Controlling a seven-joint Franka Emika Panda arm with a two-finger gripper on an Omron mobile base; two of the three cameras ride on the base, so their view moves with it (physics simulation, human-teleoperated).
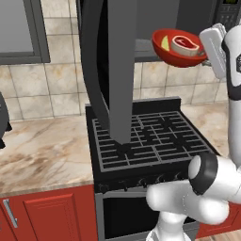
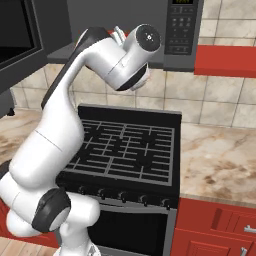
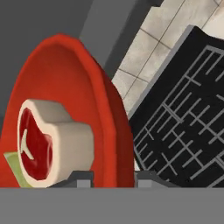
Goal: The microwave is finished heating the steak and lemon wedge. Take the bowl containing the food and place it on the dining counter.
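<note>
While my two-finger gripper (image 3: 114,178) clamps the near rim of the shallow glossy red bowl (image 1: 178,48), its tips pinching either side of the wall, I see the bowl held aloft above the black grated stove (image 1: 150,139), beside the dark grey microwave (image 2: 150,30). Inside lie the cream-rimmed red steak (image 3: 48,142) and yellow-green lemon wedge (image 1: 165,43). Panel writing is unreadable.

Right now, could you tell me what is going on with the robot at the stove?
The arm's end effector grips the rim of the red bowl and holds it in the air above the black stove, beside the microwave's open door. The steak and the lemon wedge lie in the bowl. The bowl is clear of the microwave and has yet to be carried to the dining counter.
</note>
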